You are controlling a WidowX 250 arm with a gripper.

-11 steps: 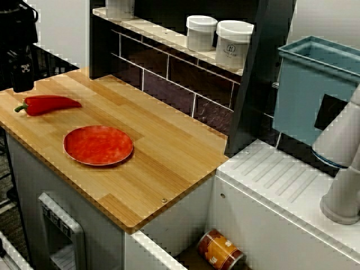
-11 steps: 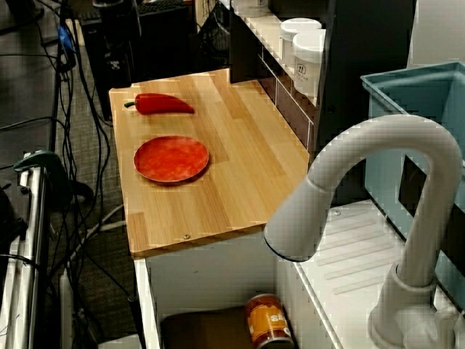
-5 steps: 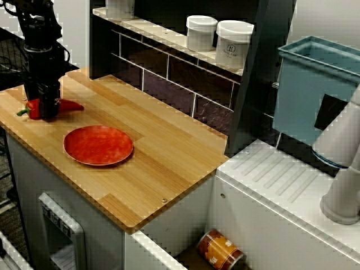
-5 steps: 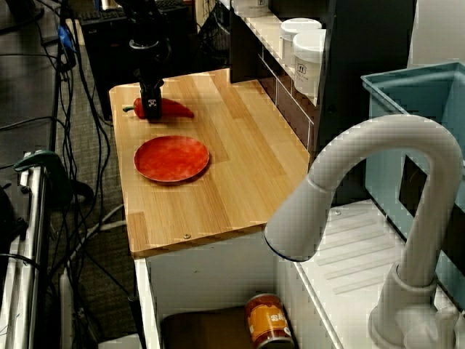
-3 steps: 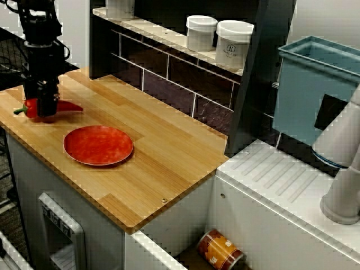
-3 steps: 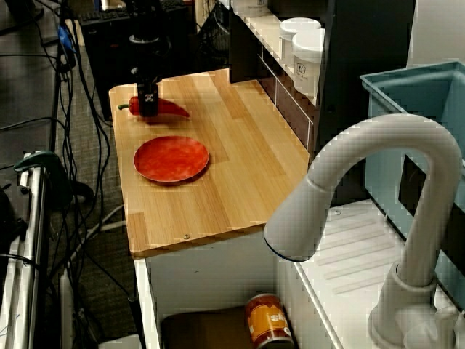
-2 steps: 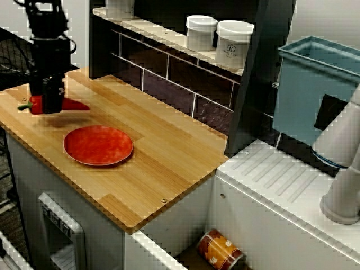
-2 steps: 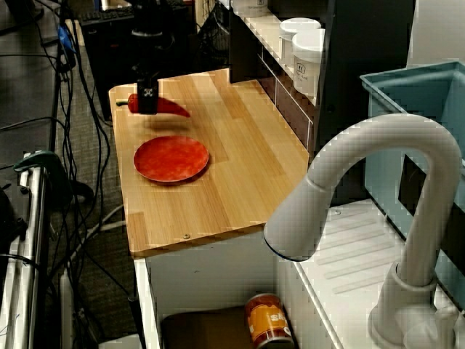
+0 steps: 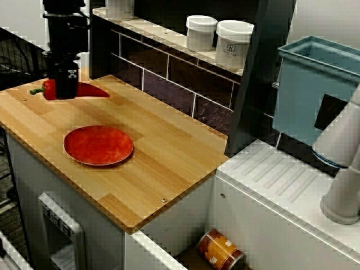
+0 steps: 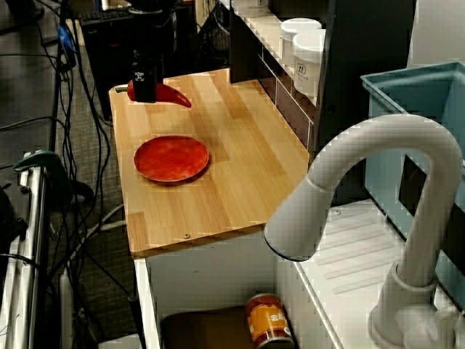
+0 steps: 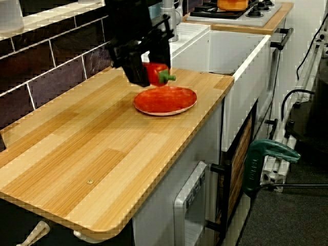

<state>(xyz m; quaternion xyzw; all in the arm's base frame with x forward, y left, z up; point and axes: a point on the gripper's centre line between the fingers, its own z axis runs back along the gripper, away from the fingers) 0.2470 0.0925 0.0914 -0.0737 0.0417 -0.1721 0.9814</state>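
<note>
Black robot gripper (image 9: 66, 93) is in the upper left of the view from the front of the counter, pointing straight down, with its fingers clamped around the middle of a shiny red pepper (image 9: 91, 90). The green stem pokes out on the left of the fingers and the pointy tip sticks out on the right. In the view over the faucet, the gripper (image 10: 144, 94) and pepper (image 10: 173, 97) are up top, left of centre, over the far end of the light wooden countertop (image 10: 232, 160). In the view from the end of the counter, the pepper (image 11: 156, 73) looks to be hanging a bit above the wood instead of resting on it, stem facing the camera, with the gripper (image 11: 143, 77) closed on it.

The round red plate (image 9: 98, 145) sits flat on the countertop, below and right of the pepper in the front view, near it but not touching, with nothing on it. Same plate (image 10: 171, 158) is centre left in the faucet view.

Other stuff around: two white lidded jars (image 9: 216, 38) on the shelf at the top centre, a teal plastic bin (image 9: 312, 84) on the right, a white curved faucet (image 10: 363, 196) filling the lower right, and an orange can (image 9: 220, 250) lying on its side at the bottom edge.
</note>
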